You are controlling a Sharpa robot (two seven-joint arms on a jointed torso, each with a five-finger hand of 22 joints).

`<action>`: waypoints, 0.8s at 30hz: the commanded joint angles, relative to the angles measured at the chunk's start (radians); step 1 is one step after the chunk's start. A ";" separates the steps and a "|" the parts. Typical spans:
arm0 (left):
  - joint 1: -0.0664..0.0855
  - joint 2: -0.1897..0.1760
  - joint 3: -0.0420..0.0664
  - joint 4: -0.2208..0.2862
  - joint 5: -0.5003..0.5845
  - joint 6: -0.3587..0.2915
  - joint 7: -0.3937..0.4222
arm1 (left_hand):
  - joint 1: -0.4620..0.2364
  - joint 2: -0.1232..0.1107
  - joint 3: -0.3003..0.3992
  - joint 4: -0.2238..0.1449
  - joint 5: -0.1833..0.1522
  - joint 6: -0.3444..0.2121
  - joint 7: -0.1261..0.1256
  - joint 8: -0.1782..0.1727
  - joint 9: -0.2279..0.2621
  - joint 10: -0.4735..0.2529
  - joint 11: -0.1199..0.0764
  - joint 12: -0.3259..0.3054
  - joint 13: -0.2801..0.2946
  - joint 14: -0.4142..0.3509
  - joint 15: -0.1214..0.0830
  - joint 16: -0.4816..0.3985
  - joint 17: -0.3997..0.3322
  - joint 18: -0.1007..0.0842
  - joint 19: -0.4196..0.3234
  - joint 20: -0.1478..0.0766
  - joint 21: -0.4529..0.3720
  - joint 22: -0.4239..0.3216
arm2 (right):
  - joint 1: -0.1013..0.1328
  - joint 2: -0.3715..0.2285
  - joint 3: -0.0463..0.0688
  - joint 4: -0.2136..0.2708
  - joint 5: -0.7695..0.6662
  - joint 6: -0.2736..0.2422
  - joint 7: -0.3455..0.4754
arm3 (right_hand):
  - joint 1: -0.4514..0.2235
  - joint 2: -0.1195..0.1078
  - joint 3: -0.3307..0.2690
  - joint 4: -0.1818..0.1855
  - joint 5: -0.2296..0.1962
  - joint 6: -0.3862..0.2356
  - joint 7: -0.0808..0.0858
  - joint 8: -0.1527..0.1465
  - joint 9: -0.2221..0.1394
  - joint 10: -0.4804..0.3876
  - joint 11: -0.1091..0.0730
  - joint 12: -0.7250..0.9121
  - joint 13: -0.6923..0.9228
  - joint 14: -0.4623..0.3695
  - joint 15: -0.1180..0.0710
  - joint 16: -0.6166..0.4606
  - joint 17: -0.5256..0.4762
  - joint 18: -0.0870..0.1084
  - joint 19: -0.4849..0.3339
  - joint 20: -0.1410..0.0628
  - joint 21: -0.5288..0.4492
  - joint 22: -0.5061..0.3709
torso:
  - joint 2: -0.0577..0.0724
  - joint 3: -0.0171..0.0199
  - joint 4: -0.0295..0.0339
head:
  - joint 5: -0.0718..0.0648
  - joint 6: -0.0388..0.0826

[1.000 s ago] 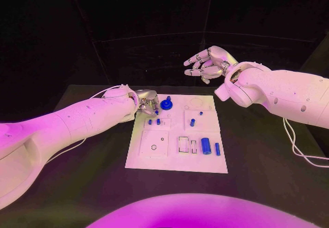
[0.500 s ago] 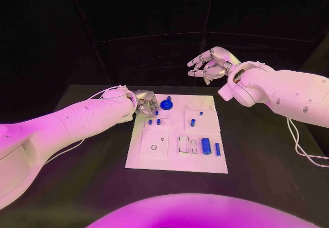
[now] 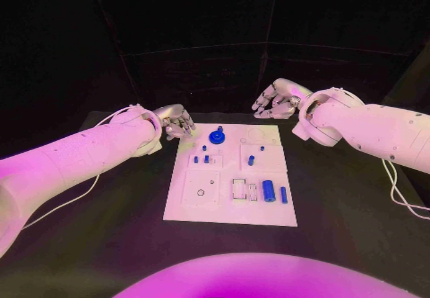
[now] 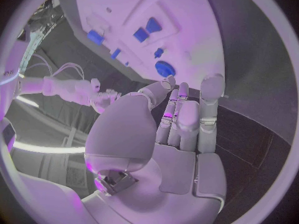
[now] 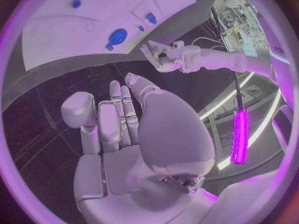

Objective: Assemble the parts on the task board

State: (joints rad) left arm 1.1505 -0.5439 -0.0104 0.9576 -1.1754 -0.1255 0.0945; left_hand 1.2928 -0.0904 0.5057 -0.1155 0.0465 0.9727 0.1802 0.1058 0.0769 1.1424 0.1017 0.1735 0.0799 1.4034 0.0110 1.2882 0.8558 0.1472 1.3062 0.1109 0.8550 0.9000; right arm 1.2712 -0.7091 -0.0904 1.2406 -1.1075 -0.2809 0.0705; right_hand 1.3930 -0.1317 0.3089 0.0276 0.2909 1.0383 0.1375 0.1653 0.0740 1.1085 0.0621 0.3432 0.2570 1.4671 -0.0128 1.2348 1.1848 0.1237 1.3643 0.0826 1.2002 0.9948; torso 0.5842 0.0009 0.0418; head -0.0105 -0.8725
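Head view, from left to right: the left hand (image 3: 176,120) hangs just off the far left corner of the white task board (image 3: 229,211), fingers spread and loosely extended, holding nothing. Beside it on the board's far end stands a blue gear with a knob (image 3: 217,136). Nearer the middle lie several small blue pegs (image 3: 251,160), and toward the near right a thick blue cylinder (image 3: 268,189) beside a thinner blue pin (image 3: 284,195). The right hand (image 3: 276,100) hovers beyond the board's far right corner, fingers apart and gently curved, empty. All of it sits on the black table (image 3: 117,223).
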 commanded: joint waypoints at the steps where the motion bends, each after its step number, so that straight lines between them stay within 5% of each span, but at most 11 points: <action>1: 0.002 -0.030 0.006 0.048 0.590 -0.109 0.139 | 0.003 0.016 0.006 0.006 0.007 0.014 -0.002 0.008 0.001 0.018 -0.004 0.023 0.008 -0.034 -0.002 -0.037 -0.072 0.026 -0.042 -0.002 -0.085 -0.072 | -0.023 -0.002 0.000 0.015 -0.329 0.060 -0.094 | 0.012 0.001 0.016 -0.003 -0.017 0.016 -0.002 0.004 0.000 0.019 -0.004 -0.016 -0.012 0.033 -0.011 0.006 0.005 -0.014 0.007 -0.001 0.009 0.011 | 0.001 0.0001 0.0023 | -0.020 0.000; 5: -0.001 -0.075 0.008 0.120 0.892 -0.087 0.250 | -0.022 0.012 -0.003 0.023 0.008 0.015 0.002 0.015 -0.004 -0.009 0.000 0.043 0.013 -0.135 0.008 -0.137 -0.254 0.033 -0.112 0.005 -0.174 -0.135 | -0.058 -0.001 0.000 0.025 -0.454 0.061 -0.130 | 0.003 -0.006 0.041 -0.006 -0.051 0.015 -0.001 -0.006 -0.005 0.002 0.004 -0.070 -0.043 0.032 -0.004 0.000 -0.002 -0.014 0.004 0.003 0.008 0.007 | 0.001 -0.0030 0.0019 | -0.031 0.001; 8: -0.003 -0.111 0.009 0.172 0.991 -0.011 0.317 | -0.062 -0.006 -0.039 0.048 0.007 0.005 0.004 0.015 -0.007 -0.032 0.005 0.057 0.015 -0.220 0.018 -0.210 -0.378 0.032 -0.152 0.013 -0.211 -0.153 | -0.080 0.005 0.000 0.025 -0.511 0.059 -0.144 | -0.008 -0.029 0.054 -0.010 -0.063 -0.044 0.002 -0.051 -0.012 -0.040 0.014 -0.118 -0.077 0.028 0.008 -0.016 -0.020 -0.011 -0.002 0.011 -0.002 -0.009 | 0.001 -0.0030 0.0024 | -0.038 0.009; 13: -0.005 -0.168 0.009 0.250 1.053 0.053 0.370 | -0.078 -0.017 -0.076 0.060 0.008 0.006 0.005 0.022 -0.007 -0.042 0.009 0.084 0.023 -0.241 0.018 -0.221 -0.394 0.035 -0.167 0.019 -0.240 -0.172 | -0.104 0.015 0.000 0.017 -0.551 0.064 -0.156 | -0.021 -0.042 0.058 -0.013 -0.085 -0.052 0.009 -0.071 -0.007 -0.062 0.024 -0.149 -0.114 0.029 0.012 -0.026 -0.034 -0.006 -0.007 0.018 -0.017 -0.035 | 0.001 -0.0002 0.0020 | -0.049 0.012; 17: -0.006 -0.202 0.009 0.293 1.068 0.059 0.385 | -0.071 -0.011 -0.082 0.060 0.008 0.008 0.004 0.026 -0.007 -0.045 0.008 0.095 0.026 -0.243 0.018 -0.220 -0.399 0.036 -0.165 0.019 -0.246 -0.178 | -0.112 0.018 0.000 0.013 -0.560 0.077 -0.157 | -0.023 -0.042 0.060 -0.015 -0.087 -0.046 0.014 -0.072 -0.006 -0.054 0.028 -0.149 -0.122 0.030 0.015 -0.025 -0.035 -0.006 -0.005 0.021 -0.016 -0.034 | 0.003 -0.0016 0.0045 | -0.054 0.011; 24: -0.007 -0.235 0.007 0.331 1.075 0.051 0.392 | -0.061 -0.006 -0.086 0.057 0.008 0.010 0.005 0.030 -0.007 -0.048 0.007 0.106 0.028 -0.243 0.017 -0.219 -0.403 0.036 -0.161 0.019 -0.250 -0.183 | -0.120 0.014 0.000 0.017 -0.565 0.087 -0.157 | -0.027 -0.049 0.058 -0.017 -0.087 -0.045 0.021 -0.077 -0.006 -0.055 0.033 -0.155 -0.132 0.030 0.019 -0.025 -0.036 -0.006 -0.005 0.024 -0.016 -0.035 | 0.001 -0.0001 0.0014 | -0.050 0.009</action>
State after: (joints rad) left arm 1.1429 -0.7776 -0.0039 1.2825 -0.1461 -0.0948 0.4442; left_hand 1.2301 -0.1011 0.4251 -0.0606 0.0511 0.9827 0.1841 0.1327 0.0705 1.1021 0.1072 0.2771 0.1070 1.1666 0.0270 1.0717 0.4540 0.1751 1.1445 0.1298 0.6080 0.7184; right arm 1.1495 -0.6945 -0.0909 1.2550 -1.6402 -0.2121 -0.0764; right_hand 1.3672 -0.1720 0.3624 0.0124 0.2095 0.9930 0.1506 0.0926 0.0670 1.0523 0.0859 0.1920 0.1256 1.4652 0.0005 1.2104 1.1494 0.1239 1.3583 0.1022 1.1847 0.9600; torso 0.5858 -0.0005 0.0445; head -0.0616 -0.8640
